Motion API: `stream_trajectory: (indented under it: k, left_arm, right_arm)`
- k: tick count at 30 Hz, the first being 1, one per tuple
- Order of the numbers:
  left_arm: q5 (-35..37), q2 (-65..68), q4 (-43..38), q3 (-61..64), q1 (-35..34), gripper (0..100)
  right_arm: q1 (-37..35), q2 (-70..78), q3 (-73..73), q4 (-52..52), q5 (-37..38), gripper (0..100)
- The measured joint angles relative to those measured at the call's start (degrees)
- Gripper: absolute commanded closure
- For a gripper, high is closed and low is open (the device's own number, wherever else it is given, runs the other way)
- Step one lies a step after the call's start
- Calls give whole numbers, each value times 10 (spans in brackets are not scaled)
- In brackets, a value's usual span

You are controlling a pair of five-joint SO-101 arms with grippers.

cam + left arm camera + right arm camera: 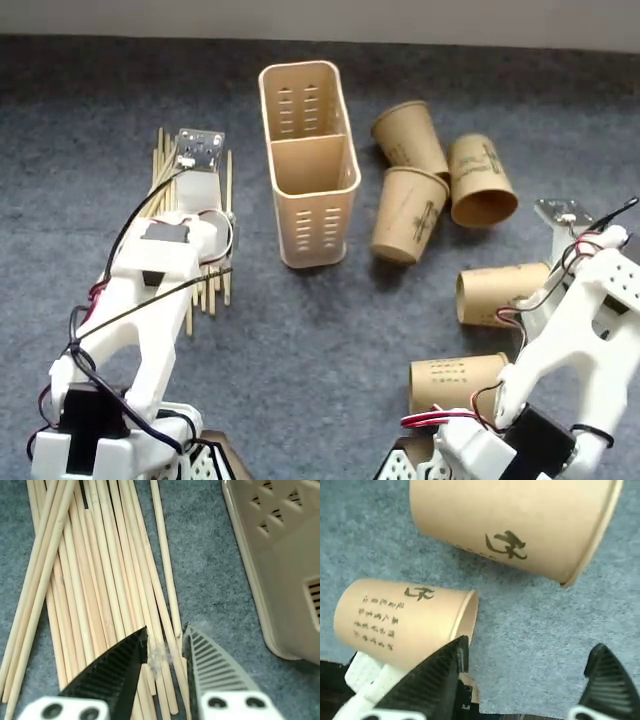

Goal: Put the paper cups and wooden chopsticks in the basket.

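A beige basket with two compartments stands upright mid-table; its slotted wall lies beside my left gripper. Wooden chopsticks lie in a loose bundle on the grey carpet under my left arm. My left gripper hovers low over the chopsticks, open by a narrow gap, with a couple of sticks between its tips. Several paper cups lie on their sides to the right of the basket. My right gripper is fully open above bare carpet, between a near cup and a farther cup.
Three cups cluster just right of the basket. Two more lie beside my right arm. Open carpet stretches in front of the basket between the arms.
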Motion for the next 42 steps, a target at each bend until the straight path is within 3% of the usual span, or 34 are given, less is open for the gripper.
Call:
stream_trajectory:
  k: [5, 14, 34, 42]
  left_arm:
    - [0, 0, 0, 0, 0, 853]
    - [0, 0, 0, 0, 0, 853]
    - [0, 0, 0, 0, 0, 853]
    - [0, 0, 0, 0, 0, 853]
  right_arm:
    - [-26, 0, 62, -99, -52, 641]
    - [-114, 0, 120, -107, -59, 641]
    - [-77, -1, 127, -147, -32, 641]
    - [-24, -1, 5, -134, -29, 641]
